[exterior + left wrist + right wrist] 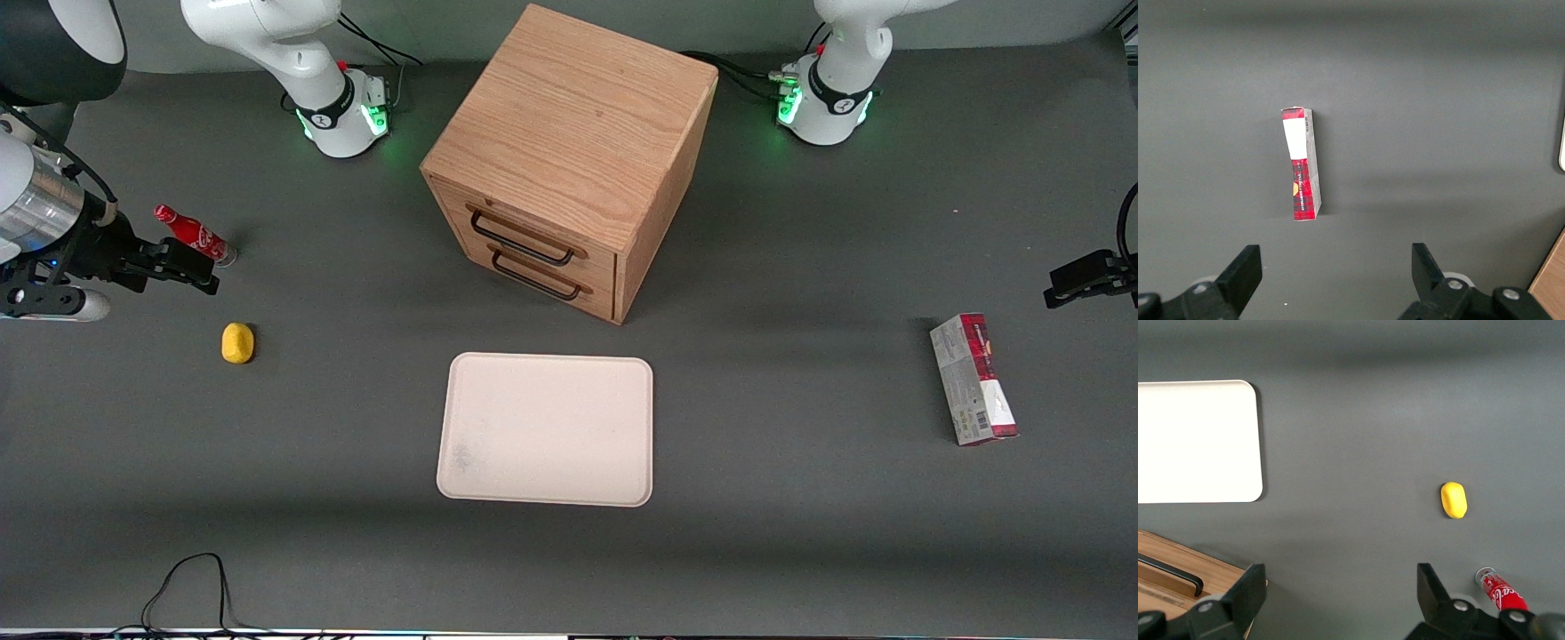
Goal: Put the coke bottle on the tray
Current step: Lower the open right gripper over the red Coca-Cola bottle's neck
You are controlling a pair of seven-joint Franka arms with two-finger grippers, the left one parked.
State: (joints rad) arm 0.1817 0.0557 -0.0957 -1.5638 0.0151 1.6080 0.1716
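The coke bottle [191,233] is a slim red bottle with a white logo. It lies on its side on the dark table toward the working arm's end, and shows again in the right wrist view [1501,590]. My gripper [206,269] hovers just nearer the front camera than the bottle. It is open, with nothing between its wide-set fingers [1340,583]. The cream tray [547,429] lies flat and bare in front of the wooden cabinet, also in the right wrist view [1198,440].
A small yellow lump [237,343] [1453,500] lies nearer the front camera than the gripper. The two-drawer wooden cabinet [569,160] stands mid-table. A red-and-grey carton [973,378] [1301,167] lies toward the parked arm's end. A black cable [191,578] loops at the front edge.
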